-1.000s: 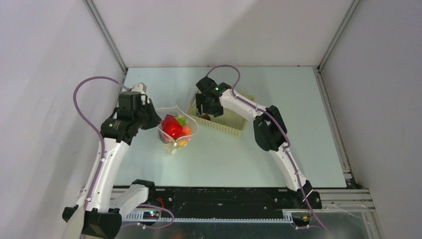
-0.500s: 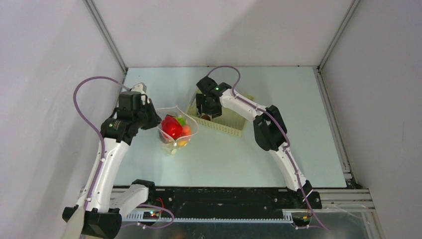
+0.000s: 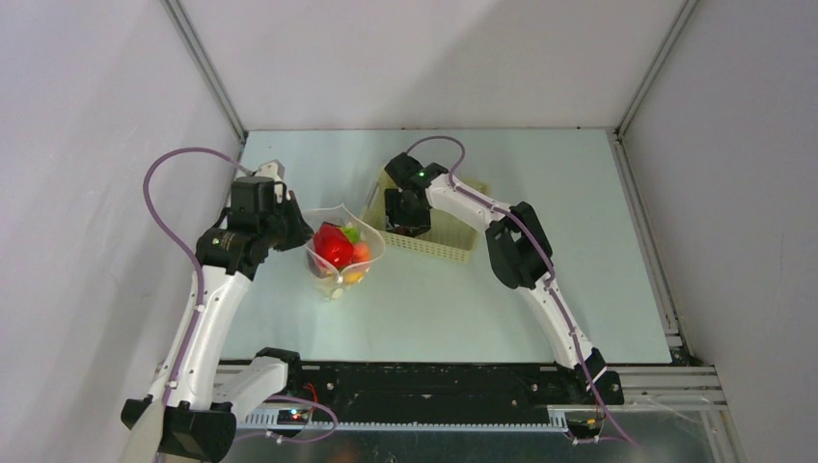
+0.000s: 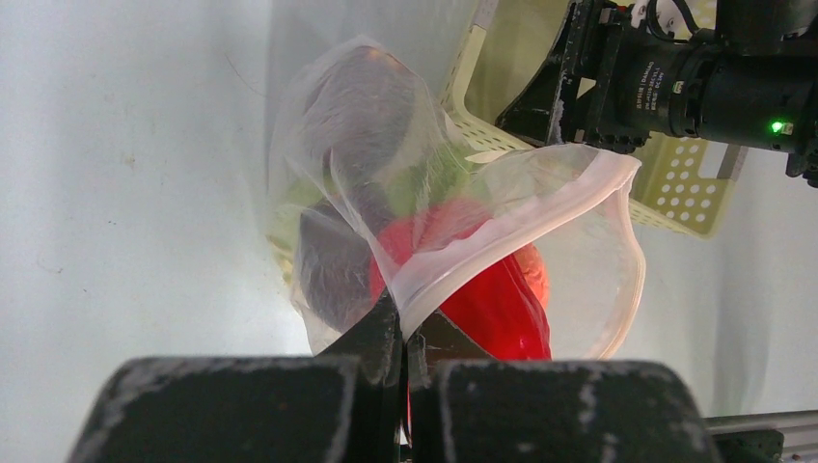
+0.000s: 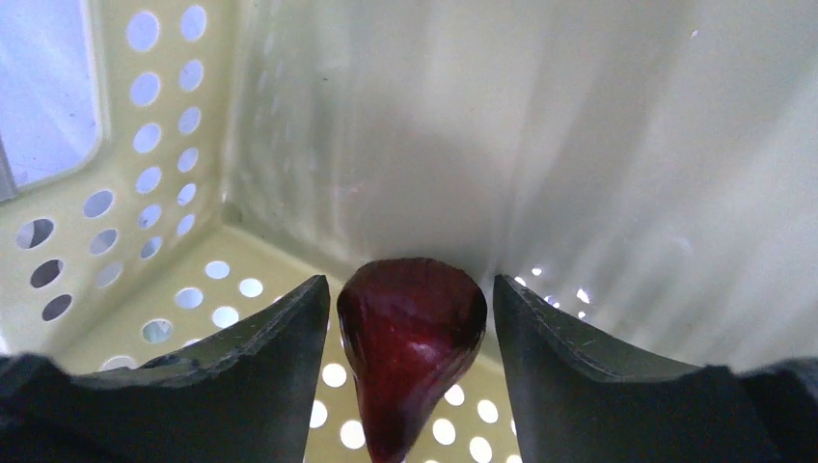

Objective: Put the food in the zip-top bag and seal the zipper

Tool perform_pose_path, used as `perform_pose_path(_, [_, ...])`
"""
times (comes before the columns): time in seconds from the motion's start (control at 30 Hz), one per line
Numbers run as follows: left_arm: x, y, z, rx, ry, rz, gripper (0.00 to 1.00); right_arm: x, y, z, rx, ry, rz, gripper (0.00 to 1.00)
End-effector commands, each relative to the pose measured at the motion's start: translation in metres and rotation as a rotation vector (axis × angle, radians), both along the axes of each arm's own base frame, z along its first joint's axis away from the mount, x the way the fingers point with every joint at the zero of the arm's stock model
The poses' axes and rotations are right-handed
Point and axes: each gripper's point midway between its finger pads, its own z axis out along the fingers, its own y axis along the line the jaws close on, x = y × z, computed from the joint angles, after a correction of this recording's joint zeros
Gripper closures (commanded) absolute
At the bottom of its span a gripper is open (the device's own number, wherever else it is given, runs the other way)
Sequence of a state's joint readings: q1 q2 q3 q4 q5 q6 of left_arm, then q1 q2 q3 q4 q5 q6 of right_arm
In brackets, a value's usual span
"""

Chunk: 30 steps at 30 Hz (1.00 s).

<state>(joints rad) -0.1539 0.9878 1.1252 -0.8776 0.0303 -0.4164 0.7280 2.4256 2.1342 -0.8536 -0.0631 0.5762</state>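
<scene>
The clear zip-top bag (image 3: 343, 258) stands open on the table, with red (image 3: 332, 246), green and orange food inside. My left gripper (image 3: 293, 228) is shut on the bag's left rim. In the left wrist view its fingertips (image 4: 403, 326) pinch the pale zipper strip (image 4: 511, 217) with the red piece (image 4: 492, 299) behind it. My right gripper (image 3: 403, 222) reaches down into the pale yellow basket (image 3: 442, 247). Its jaws (image 5: 410, 285) stand open on either side of a dark red piece of food (image 5: 413, 333), with a thin gap on each side.
The perforated basket wall (image 5: 145, 183) and its solid side close in around my right fingers. The basket sits just right of the bag. White enclosure walls border the table at the left, back and right.
My right gripper has sunk lower into the basket and its jaws have narrowed around the dark red piece. The left gripper and the bag have not moved.
</scene>
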Motion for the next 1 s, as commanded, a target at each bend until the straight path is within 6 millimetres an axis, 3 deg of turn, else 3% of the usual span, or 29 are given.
perform_pose_path(0.0, [0.004, 0.0, 0.004, 0.002, -0.028, -0.01, 1.0, -0.004, 0.001, 0.003, 0.016, 0.03, 0.005, 0.35])
perform_pose_path(0.23, [0.005, 0.0, 0.003, 0.002, -0.023, -0.009, 1.0, -0.003, 0.0, 0.01, 0.033, 0.02, -0.002, 0.51])
perform_pose_path(0.43, [0.005, 0.0, 0.002, 0.003, -0.022, -0.011, 1.0, 0.006, -0.004, 0.03, 0.055, -0.034, -0.019, 0.59])
perform_pose_path(0.57, [0.005, -0.001, 0.003, 0.002, -0.022, -0.011, 1.0, 0.015, -0.014, 0.054, 0.073, -0.104, -0.049, 0.61])
perform_pose_path(0.6, [0.004, -0.001, 0.003, 0.002, -0.023, -0.012, 1.0, 0.018, -0.018, 0.068, 0.085, -0.133, -0.06, 0.61])
perform_pose_path(0.63, [0.005, 0.0, 0.003, 0.001, -0.024, -0.01, 1.0, 0.018, -0.02, 0.068, 0.089, -0.143, -0.064, 0.62])
perform_pose_path(0.67, [0.004, -0.001, 0.003, 0.001, -0.024, -0.011, 1.0, 0.022, -0.021, 0.085, 0.115, -0.183, -0.072, 0.62])
perform_pose_path(0.7, [0.005, -0.001, 0.003, 0.001, -0.023, -0.011, 1.0, 0.018, -0.025, 0.083, 0.11, -0.181, -0.077, 0.62])
perform_pose_path(0.73, [0.005, -0.001, 0.003, 0.001, -0.024, -0.011, 1.0, 0.021, -0.023, 0.1, 0.146, -0.224, -0.079, 0.62])
perform_pose_path(0.83, [0.004, -0.001, 0.003, 0.0, -0.025, -0.01, 1.0, 0.013, -0.03, 0.124, 0.189, -0.284, -0.085, 0.63])
perform_pose_path(0.87, [0.004, -0.001, 0.004, 0.0, -0.026, -0.01, 1.0, 0.012, -0.032, 0.124, 0.194, -0.295, -0.086, 0.63])
perform_pose_path(0.9, [0.004, 0.0, 0.003, 0.0, -0.025, -0.008, 1.0, 0.01, -0.033, 0.141, 0.221, -0.325, -0.087, 0.63])
perform_pose_path(0.93, [0.005, 0.0, 0.004, 0.001, -0.026, -0.007, 1.0, 0.009, -0.034, 0.143, 0.234, -0.342, -0.086, 0.63])
perform_pose_path(0.97, [0.005, 0.0, 0.003, 0.001, -0.026, -0.007, 1.0, 0.006, -0.036, 0.161, 0.267, -0.376, -0.081, 0.63])
